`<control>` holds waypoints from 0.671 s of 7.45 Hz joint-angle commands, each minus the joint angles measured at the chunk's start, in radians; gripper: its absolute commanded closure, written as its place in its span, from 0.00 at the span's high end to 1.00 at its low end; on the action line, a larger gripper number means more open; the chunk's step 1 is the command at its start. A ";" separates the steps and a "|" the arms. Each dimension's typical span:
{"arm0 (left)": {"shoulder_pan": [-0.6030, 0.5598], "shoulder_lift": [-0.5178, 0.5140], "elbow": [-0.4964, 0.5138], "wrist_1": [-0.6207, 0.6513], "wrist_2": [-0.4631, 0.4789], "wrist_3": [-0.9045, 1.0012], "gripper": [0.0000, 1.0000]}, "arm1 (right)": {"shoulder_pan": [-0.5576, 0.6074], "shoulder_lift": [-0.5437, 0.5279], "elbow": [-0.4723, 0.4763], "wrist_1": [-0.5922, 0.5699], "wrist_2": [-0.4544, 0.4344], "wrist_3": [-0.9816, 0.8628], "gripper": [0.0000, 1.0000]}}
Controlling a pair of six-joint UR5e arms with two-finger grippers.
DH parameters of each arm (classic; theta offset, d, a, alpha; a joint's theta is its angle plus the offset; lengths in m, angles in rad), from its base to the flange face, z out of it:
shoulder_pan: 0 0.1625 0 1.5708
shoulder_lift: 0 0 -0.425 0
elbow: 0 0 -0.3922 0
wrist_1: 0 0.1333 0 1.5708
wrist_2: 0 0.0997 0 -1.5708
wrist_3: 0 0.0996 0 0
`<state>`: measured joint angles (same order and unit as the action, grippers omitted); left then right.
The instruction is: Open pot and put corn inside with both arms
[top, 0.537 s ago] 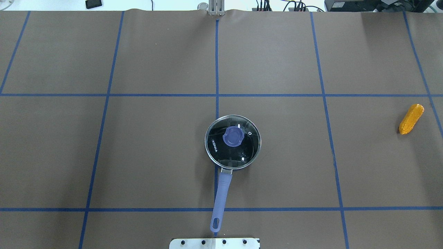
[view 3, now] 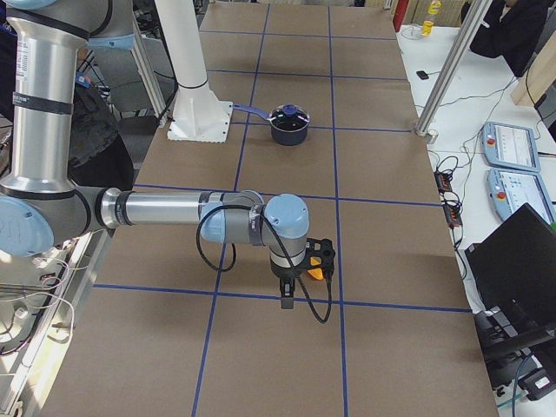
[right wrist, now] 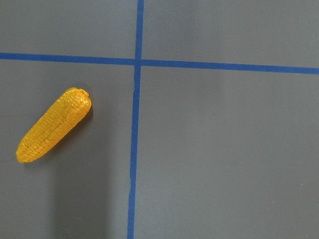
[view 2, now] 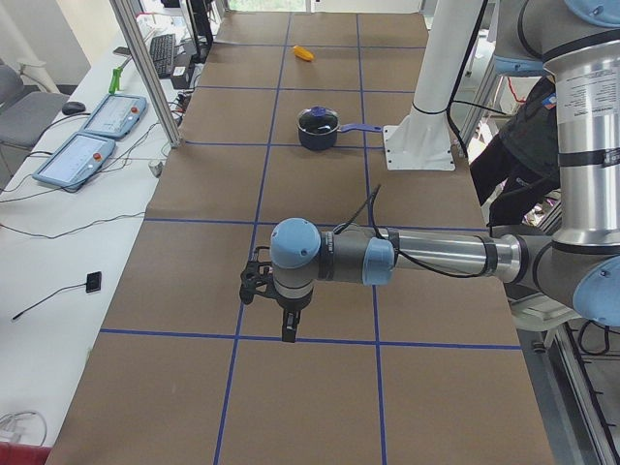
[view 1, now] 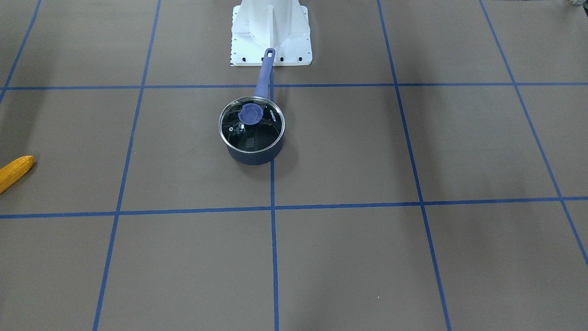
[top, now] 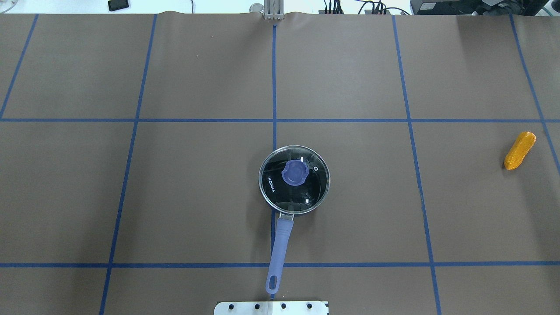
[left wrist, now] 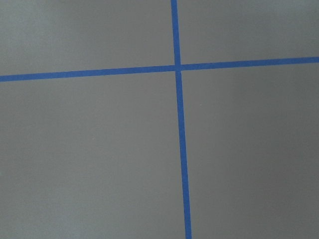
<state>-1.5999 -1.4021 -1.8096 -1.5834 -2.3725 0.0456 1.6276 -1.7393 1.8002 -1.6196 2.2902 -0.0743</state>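
Front view: pot with glass lid on, corn lying flat far off to its side.
Overhead: corn well apart from pot.
Left side view: left gripper hangs over the table, pot far ahead of it. Jaws open.
Right side view: right gripper points down, corn just beside it. Jaws open.
Right wrist: corn lies left of centre.

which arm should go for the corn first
Right. The right wrist camera looks straight down on the tapered yellow-orange corn cob, and the right pincer hangs close by it. The left pincer hangs over the opposite end of the brown mat, its camera showing only mat and blue tape.
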 commanded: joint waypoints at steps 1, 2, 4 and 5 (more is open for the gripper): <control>0.024 -0.002 -0.013 -0.058 -0.001 -0.001 0.99 | -0.008 0.001 0.027 -0.002 0.000 0.004 1.00; 0.031 -0.026 -0.022 -0.078 -0.002 -0.001 0.99 | -0.008 0.013 0.053 0.035 0.024 0.010 1.00; 0.035 -0.047 -0.017 -0.229 -0.002 -0.003 0.99 | -0.008 0.004 0.024 0.233 0.060 0.015 1.00; 0.058 -0.078 -0.004 -0.304 -0.004 -0.010 0.99 | -0.008 0.007 0.021 0.265 0.092 0.021 1.00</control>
<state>-1.5618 -1.4511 -1.8254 -1.7845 -2.3749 0.0415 1.6201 -1.7328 1.8311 -1.4290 2.3490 -0.0595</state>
